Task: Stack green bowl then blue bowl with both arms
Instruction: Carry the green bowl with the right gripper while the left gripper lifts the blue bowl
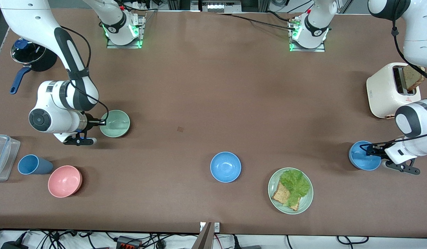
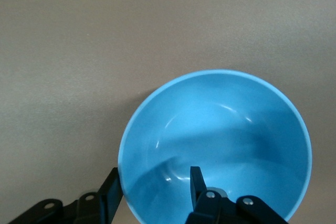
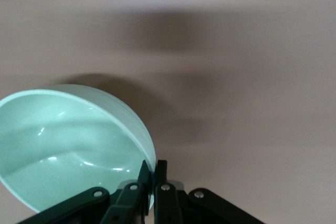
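The green bowl (image 1: 115,123) sits toward the right arm's end of the table. My right gripper (image 1: 102,121) is shut on its rim; in the right wrist view the fingers pinch the rim of the green bowl (image 3: 63,145) at my right gripper (image 3: 153,174). One blue bowl (image 1: 364,157) sits toward the left arm's end. My left gripper (image 1: 367,149) is open and straddles its rim: in the left wrist view one finger is inside the blue bowl (image 2: 231,129) and one outside, at my left gripper (image 2: 155,184). A second blue bowl (image 1: 225,167) stands free mid-table, nearer the front camera.
A green plate (image 1: 305,204) with lettuce and toast lies beside the middle blue bowl. A pink bowl (image 1: 65,181), a blue cup (image 1: 32,164) and a clear container (image 1: 2,157) are near the right arm's end. A toaster (image 1: 390,90) and a dark pot (image 1: 32,55) stand farther back.
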`<state>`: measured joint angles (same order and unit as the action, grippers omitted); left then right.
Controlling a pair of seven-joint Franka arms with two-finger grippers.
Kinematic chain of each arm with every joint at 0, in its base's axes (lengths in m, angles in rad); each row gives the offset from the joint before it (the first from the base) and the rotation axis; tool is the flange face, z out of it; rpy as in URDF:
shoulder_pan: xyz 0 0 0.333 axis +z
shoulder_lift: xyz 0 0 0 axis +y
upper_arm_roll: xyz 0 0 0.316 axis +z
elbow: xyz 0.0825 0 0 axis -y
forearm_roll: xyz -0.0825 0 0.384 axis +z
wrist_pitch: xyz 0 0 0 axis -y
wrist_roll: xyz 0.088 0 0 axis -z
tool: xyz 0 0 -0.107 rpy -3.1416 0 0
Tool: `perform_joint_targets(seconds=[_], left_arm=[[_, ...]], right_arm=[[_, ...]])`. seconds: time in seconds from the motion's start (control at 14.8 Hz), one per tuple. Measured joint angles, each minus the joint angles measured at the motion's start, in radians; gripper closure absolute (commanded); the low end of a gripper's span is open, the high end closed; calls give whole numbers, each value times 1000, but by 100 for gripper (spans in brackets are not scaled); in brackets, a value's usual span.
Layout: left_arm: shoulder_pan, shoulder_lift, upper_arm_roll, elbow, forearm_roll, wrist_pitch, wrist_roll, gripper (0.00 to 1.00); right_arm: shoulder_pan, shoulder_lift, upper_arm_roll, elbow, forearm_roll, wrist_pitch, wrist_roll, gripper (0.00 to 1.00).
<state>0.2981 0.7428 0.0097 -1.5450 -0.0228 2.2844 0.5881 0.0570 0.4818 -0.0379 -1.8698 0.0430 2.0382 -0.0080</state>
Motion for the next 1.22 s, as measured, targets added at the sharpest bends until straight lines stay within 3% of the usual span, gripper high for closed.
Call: perform_joint_targets(seconds=[0.2, 0.34, 0.61, 0.74, 1.15, 1.22], left_arm=[[6, 2, -1, 1, -9, 1, 35, 91], [6, 2, -2, 3, -9, 1, 41, 99], [7, -12, -10, 16, -14, -49, 47, 99], [6, -27, -29, 22, -14, -117, 47, 99], [3, -145, -121, 10, -15, -320, 24, 100], [3, -174, -141, -9, -16, -332, -4, 100]], right_arm=[[138, -3, 12, 120, 28, -173, 68, 100], [263, -4, 21, 184, 34, -225, 157, 100], [487, 17, 28, 210, 150, -157, 300, 100], [548, 50, 28, 210, 187, -94, 332, 100], [659, 153, 29, 212, 193, 53, 474, 100], [671, 160, 29, 212, 194, 62, 487, 71]])
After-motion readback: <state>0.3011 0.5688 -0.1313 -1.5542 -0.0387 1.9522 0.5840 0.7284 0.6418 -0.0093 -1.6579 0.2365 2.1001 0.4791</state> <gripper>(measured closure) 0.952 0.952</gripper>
